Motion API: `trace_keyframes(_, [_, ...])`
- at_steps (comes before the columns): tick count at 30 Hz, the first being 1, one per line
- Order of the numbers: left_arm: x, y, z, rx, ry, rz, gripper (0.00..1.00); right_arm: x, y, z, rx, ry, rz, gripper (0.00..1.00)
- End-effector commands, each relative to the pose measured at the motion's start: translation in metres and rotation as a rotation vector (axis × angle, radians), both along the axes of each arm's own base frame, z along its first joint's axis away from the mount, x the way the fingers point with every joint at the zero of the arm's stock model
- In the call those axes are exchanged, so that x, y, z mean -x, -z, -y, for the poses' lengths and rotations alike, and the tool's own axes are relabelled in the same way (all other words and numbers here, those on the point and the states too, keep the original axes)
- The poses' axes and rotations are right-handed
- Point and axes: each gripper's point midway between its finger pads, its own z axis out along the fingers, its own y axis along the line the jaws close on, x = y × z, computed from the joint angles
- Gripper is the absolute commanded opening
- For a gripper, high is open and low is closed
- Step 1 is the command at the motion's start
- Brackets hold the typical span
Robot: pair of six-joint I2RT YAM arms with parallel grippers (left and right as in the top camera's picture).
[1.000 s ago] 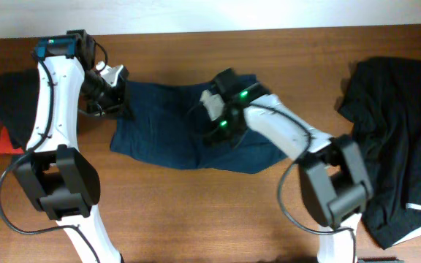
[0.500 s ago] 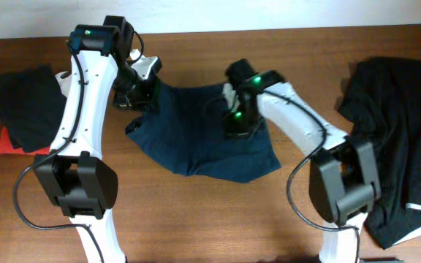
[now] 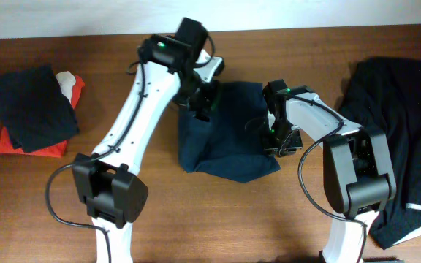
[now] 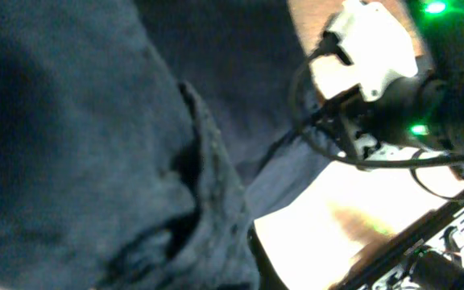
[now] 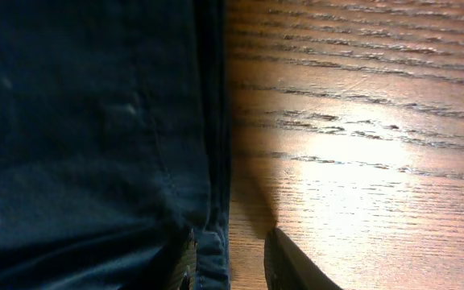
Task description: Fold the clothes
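Observation:
The navy shorts (image 3: 229,142) lie doubled over at the table's middle. My left gripper (image 3: 205,102) is above their upper left corner, shut on a bunched-up fold of them. The left wrist view is filled with that blue cloth (image 4: 95,121). My right gripper (image 3: 278,140) is low at the shorts' right edge. In the right wrist view its jaws stand apart, the hem (image 5: 212,242) lies between them, and a gap shows beside the right finger (image 5: 292,266). The big black garment (image 3: 400,124) with pale trim lies crumpled at the far right.
A folded dark cloth (image 3: 31,109) rests on a red item (image 3: 20,145) at the far left, with a white and red piece (image 3: 70,82) beside it. Bare wooden table (image 3: 218,212) runs along the front. The two arms are close together over the shorts.
My left arm has swung right, carrying the shorts' left side over their right half. My right gripper has shifted to the shorts' right edge and its jaws have widened.

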Motion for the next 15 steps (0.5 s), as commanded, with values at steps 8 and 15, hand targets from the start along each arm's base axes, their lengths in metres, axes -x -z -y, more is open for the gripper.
trace_keyframes(8, [-0.047, -0.008, 0.019, 0.092, -0.033, 0.188, 0.66, -0.012, -0.039, 0.039, 0.032, 0.102, 0.012, 0.32])
trace_keyframes(15, [-0.131, 0.014, -0.022, 0.060, -0.154, 0.370, 0.73, -0.050, -0.193, -0.019, -0.538, -0.060, 0.278, 0.40])
